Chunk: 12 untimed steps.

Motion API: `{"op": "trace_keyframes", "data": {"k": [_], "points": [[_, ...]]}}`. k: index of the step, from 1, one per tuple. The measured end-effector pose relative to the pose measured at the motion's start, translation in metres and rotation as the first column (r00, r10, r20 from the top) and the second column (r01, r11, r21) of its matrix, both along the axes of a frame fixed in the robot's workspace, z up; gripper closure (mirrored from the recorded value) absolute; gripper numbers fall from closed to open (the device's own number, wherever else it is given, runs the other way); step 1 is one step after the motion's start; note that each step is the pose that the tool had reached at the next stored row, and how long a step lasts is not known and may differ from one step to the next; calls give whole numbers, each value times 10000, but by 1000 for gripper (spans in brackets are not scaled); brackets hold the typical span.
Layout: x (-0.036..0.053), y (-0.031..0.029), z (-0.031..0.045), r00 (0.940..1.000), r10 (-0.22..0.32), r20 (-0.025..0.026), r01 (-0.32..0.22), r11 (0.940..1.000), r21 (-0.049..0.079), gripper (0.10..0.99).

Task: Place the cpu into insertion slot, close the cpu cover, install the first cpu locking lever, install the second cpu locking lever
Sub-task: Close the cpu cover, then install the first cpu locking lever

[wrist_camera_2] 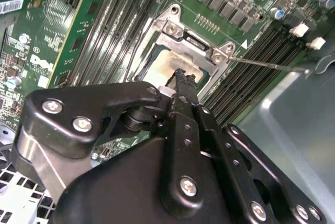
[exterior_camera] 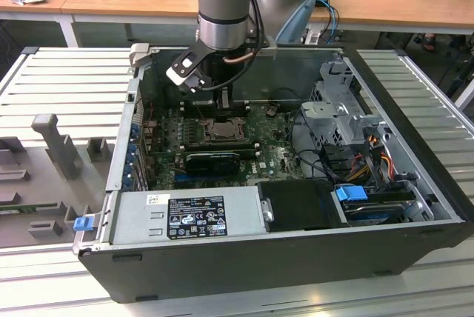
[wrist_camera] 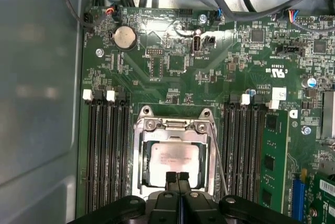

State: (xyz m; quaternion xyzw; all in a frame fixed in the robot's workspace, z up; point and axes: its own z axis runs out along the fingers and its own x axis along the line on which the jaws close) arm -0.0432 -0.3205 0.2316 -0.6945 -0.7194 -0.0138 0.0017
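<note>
The cpu (wrist_camera: 175, 157), a pale silvery square, lies flat in the insertion slot (wrist_camera: 137, 182) on the green motherboard. The cpu cover (wrist_camera: 172, 125), a silver frame, lies down around it. A thin wire locking lever (wrist_camera: 219, 161) runs along one side of the socket and sticks out over the memory slots in the second wrist view (wrist_camera_2: 272, 65). My gripper (wrist_camera: 178, 175) is shut with nothing between its fingers, tips just above the chip's near edge (wrist_camera_2: 180, 75). In the exterior view the gripper (exterior_camera: 223, 101) hangs over the socket (exterior_camera: 220, 130).
Long black memory slots (wrist_camera: 107, 150) flank the socket on both sides (wrist_camera: 246, 145). The open computer case has a grey wall (wrist_camera: 36, 103) close by, cables (exterior_camera: 311, 135), a drive cage (exterior_camera: 344, 109) and a power supply (exterior_camera: 185, 213). Grey fixtures (exterior_camera: 55, 143) stand at the exterior view's left.
</note>
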Motion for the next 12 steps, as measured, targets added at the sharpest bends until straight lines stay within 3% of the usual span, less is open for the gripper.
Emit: {"op": "trace_keyframes", "data": {"k": [12], "points": [[-20, 0, 32, 10000, 0, -1, 0, 10000, -1, 980]]}}
